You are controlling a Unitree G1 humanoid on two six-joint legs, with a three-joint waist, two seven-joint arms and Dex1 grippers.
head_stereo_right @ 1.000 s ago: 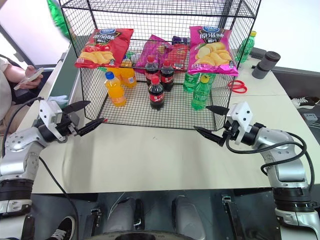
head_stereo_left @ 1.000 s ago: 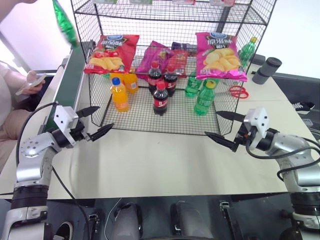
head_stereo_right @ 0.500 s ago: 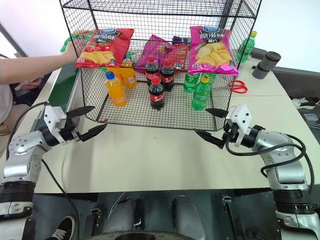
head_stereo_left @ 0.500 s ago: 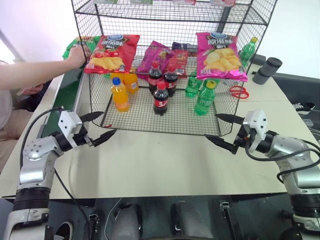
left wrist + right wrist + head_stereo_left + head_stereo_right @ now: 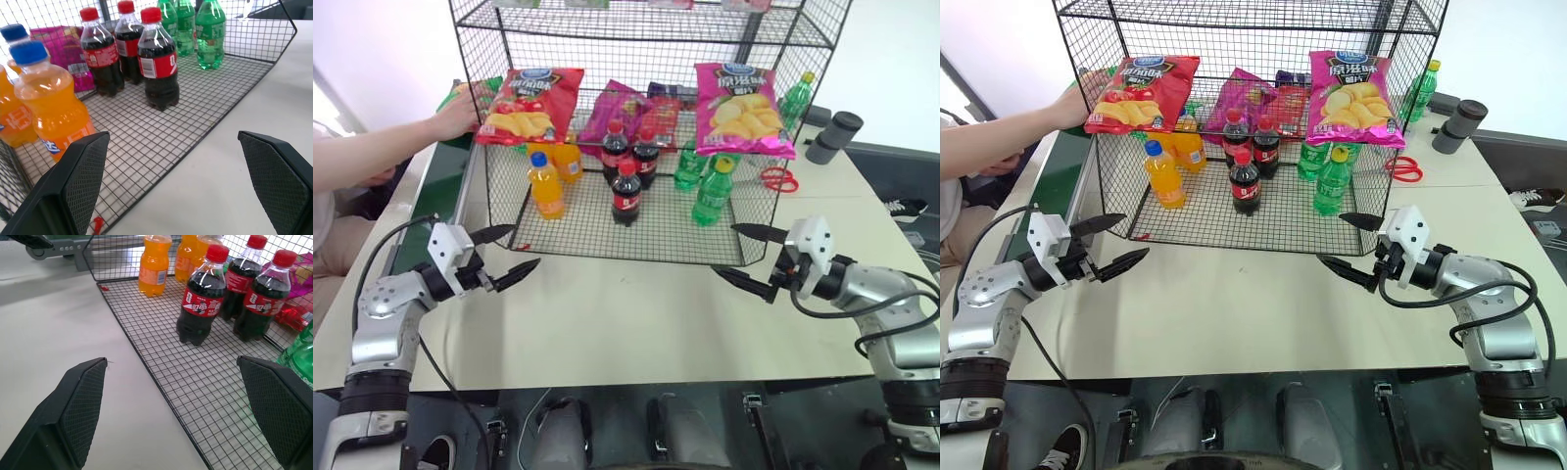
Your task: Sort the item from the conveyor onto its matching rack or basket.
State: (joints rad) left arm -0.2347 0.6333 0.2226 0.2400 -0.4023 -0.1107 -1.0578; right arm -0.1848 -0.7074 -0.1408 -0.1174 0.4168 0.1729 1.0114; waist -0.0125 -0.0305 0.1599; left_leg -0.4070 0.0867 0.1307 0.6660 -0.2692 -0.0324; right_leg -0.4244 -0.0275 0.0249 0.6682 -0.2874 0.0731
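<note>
The item, a green crisp bag [image 5: 491, 86], is largely hidden in a person's hand [image 5: 460, 110] over the far end of the conveyor [image 5: 435, 181], just left of the rack [image 5: 646, 29]. That rack is a tall black wire unit at the back of the table. Low over the table in front of the rack's left corner, my left gripper [image 5: 521, 247] is open and holds nothing. At the rack's right corner, my right gripper [image 5: 726, 250] is also open and holds nothing. Both grippers are well away from the bag.
The rack's middle tier holds a red crisp bag [image 5: 530, 103] and a pink crisp bag [image 5: 744, 96], with purple bags lower down at the back. Orange [image 5: 546, 186], cola [image 5: 626, 194] and green bottles [image 5: 713, 194] stand below. Red scissors [image 5: 780, 178] and dark cylinders [image 5: 832, 137] lie right. Bare tabletop [image 5: 626, 313] lies between the grippers.
The person's arm has reached in and brought the green bag down from high at the left to the conveyor's far end beside the rack. Both grippers stay open and about in place.
</note>
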